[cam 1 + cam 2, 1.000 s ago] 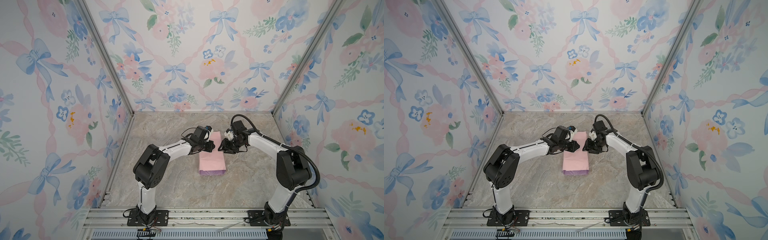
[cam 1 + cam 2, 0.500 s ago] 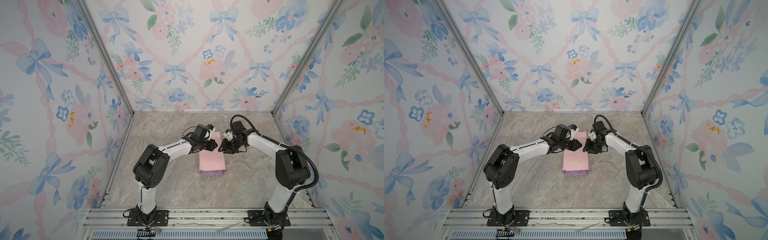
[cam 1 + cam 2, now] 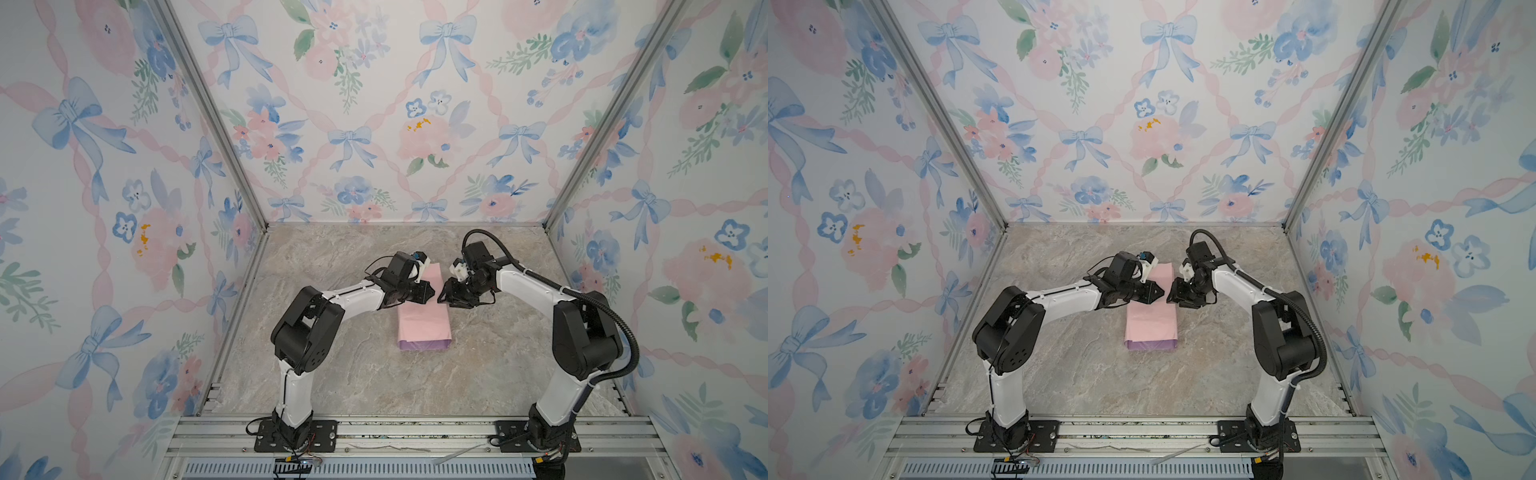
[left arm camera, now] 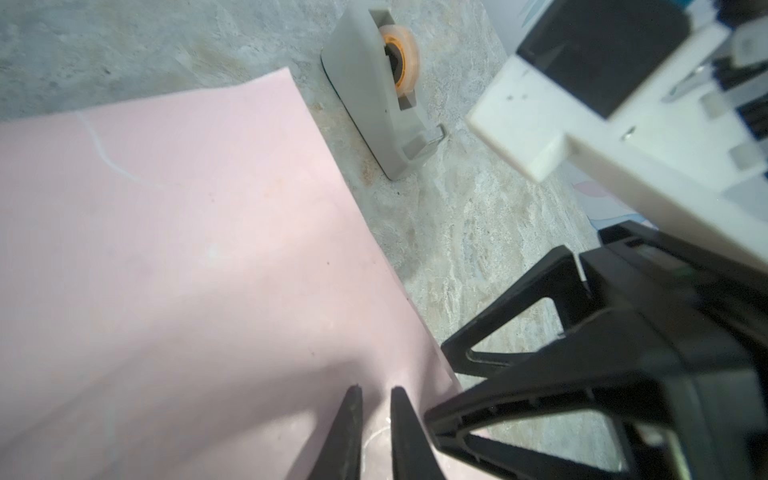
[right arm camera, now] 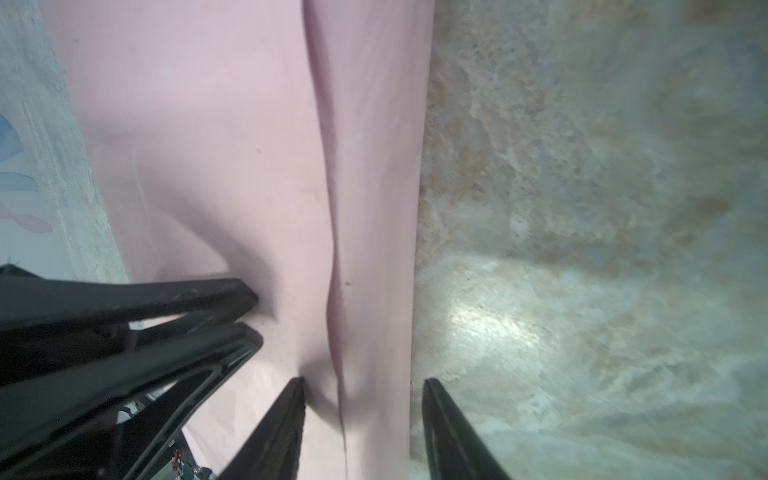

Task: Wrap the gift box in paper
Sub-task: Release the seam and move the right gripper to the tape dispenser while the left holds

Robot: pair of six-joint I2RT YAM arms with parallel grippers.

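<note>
Two claws working a half-wrapped parcel

Thin pink paper sheet (image 3: 424,316) is covering the box; left claw (image 4: 376,436) is nearly clenched, pressing it; right claw (image 5: 363,428) is released; ends are lying unfolded.

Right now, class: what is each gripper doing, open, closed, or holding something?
Left gripper: jaws nearly closed, tips on the paper; whether it pinches it cannot be told.
Right gripper: open, astride the paper's edge.

Floral wallpapered walls (image 3: 374,124) (blue bows, pink blooms) enclose a grey marbled floor (image 3: 374,374), aluminium-framed corners.
</note>
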